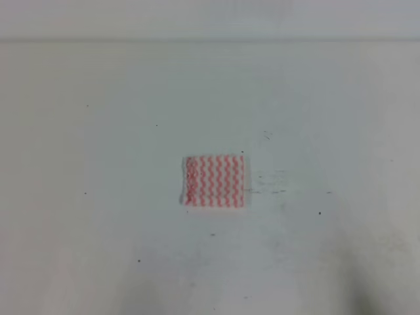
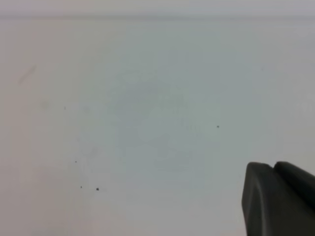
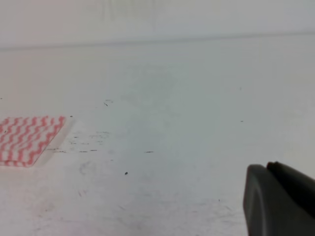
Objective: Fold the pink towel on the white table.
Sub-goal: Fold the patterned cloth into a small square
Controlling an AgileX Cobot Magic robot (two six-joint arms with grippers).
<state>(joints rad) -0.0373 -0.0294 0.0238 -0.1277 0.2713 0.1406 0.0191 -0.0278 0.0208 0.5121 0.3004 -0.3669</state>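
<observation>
The pink towel [image 1: 214,182] lies flat near the middle of the white table [image 1: 98,197] as a small, neat rectangle with pink-red and white zigzag stripes. It also shows at the left edge of the right wrist view [image 3: 27,139]. Neither gripper shows in the exterior high view. My left gripper [image 2: 273,168] shows as dark fingers pressed together at the lower right of its wrist view, over bare table. My right gripper [image 3: 268,168] looks the same, well to the right of the towel. Both are empty and apart from the cloth.
Faint dark scuff marks [image 1: 269,184] lie just right of the towel, with small specks scattered over the tabletop. The table's far edge [image 1: 210,41] runs across the top of the view.
</observation>
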